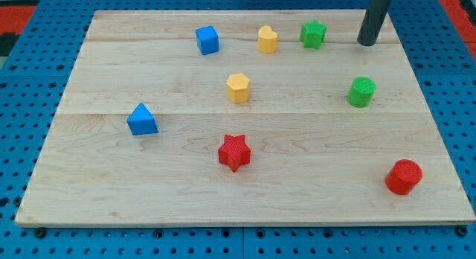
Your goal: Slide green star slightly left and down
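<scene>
The green star [313, 33] lies near the view's top, right of centre, on the wooden board [111, 177]. My tip [366, 43] is the lower end of a dark rod that comes down from the view's top right. It rests on the board to the right of the green star, a short gap apart and not touching it. A yellow heart-like block [268, 39] sits just left of the green star.
A blue cube [207, 40] sits at the top left of centre. A yellow hexagon [237, 88] is mid-board. A green cylinder [361, 91] is below my tip. A blue triangle [141, 120], a red star [234, 152] and a red cylinder [404, 176] lie lower down.
</scene>
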Robot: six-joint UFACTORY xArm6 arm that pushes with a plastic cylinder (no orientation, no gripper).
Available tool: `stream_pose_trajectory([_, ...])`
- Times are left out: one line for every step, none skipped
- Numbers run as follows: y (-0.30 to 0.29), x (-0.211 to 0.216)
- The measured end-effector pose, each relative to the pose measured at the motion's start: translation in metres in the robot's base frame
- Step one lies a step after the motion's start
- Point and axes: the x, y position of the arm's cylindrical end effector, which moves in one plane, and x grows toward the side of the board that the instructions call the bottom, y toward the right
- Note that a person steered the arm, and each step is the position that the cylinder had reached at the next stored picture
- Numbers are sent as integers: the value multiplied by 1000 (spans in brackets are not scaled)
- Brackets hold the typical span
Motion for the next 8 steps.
stream_pose_trajectory([0,0])
stream_pose_trajectory([1,3])
stream_pose_trajectory([1,3])
stream_pose_trajectory([4,10])
stream_pose_trajectory([0,-5])
stream_pose_trajectory([-10,-36])
stream_pose_trajectory([-60,-55])
stream_pose_trajectory([-116,-56])
